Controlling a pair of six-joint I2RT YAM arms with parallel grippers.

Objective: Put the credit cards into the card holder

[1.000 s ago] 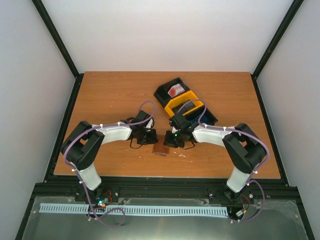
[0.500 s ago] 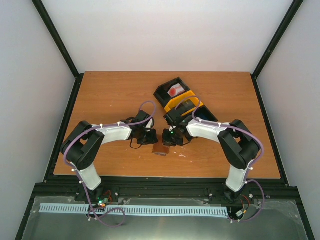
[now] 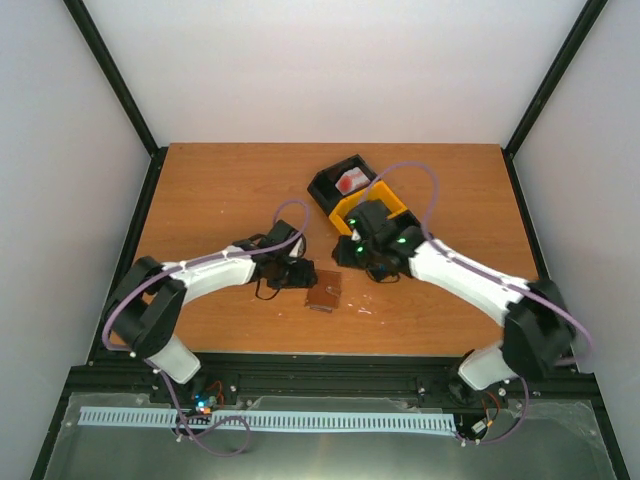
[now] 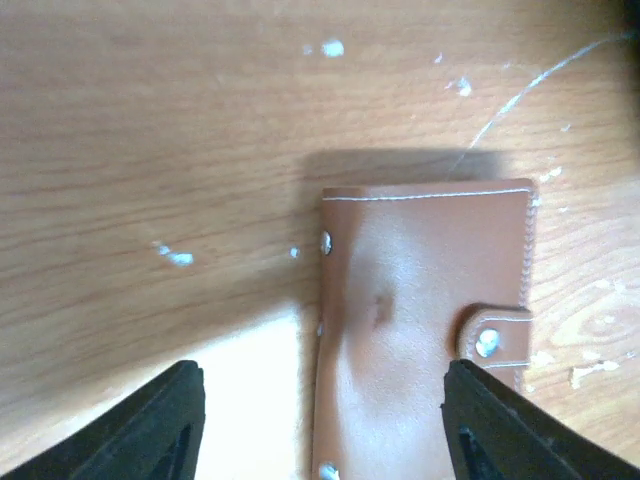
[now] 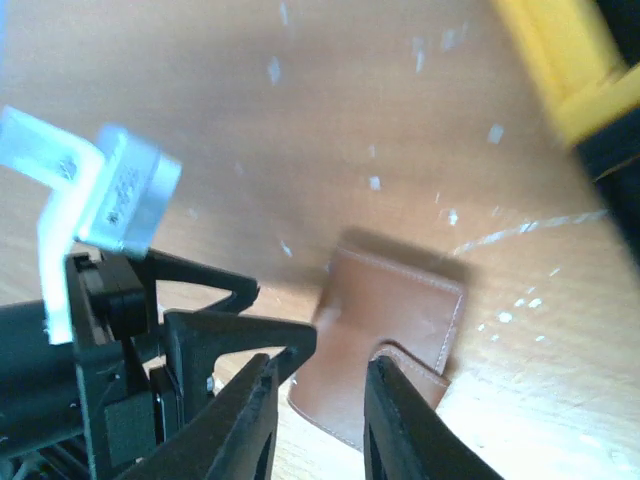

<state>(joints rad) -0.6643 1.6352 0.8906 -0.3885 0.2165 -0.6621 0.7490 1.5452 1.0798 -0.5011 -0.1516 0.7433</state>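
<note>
Fronting half-hidden tray point(image 3: 318, 186), seemingly: card holder point(image 3: 323, 292)

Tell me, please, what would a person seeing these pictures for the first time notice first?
The brown card holder, folded shut, lies flat on the wooden table near the front middle. Both arms reach in close to it with jaws open, the left gripper from the left and the right gripper from the right. Behind them, toward the far side, stands a black-and-yellow tray.

Black-and-yellow tray point(image 3: 322, 190) on scuffed wooden table point(image 3: 200, 200), red-white item point(image 3: 350, 181) in its far compartment
</note>
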